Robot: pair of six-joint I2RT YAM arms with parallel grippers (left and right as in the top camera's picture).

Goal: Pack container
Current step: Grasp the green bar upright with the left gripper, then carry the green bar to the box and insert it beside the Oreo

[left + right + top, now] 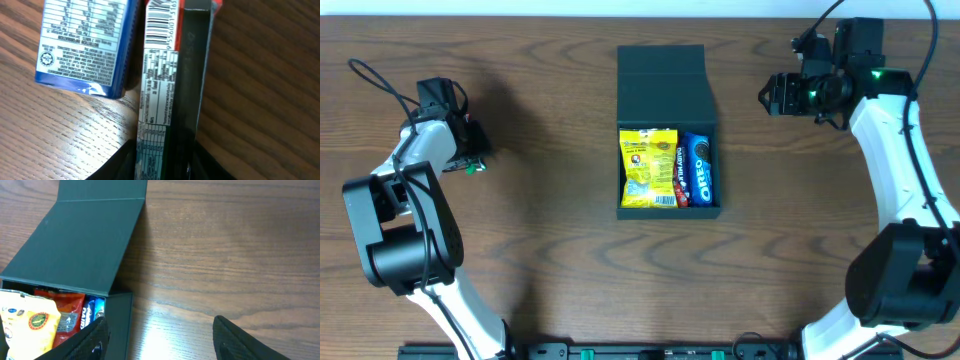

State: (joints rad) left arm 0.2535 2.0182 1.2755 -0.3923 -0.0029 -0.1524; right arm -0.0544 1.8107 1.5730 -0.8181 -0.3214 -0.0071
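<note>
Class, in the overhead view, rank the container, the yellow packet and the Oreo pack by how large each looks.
1. Container, clearly largest.
2. Yellow packet.
3. Oreo pack, narrowest.
All lie at about the same depth, so the order is safe.

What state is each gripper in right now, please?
Left gripper: fingers on either side of a snack packet; whether it is gripped cannot be told.
Right gripper: open, holding nothing.
</note>
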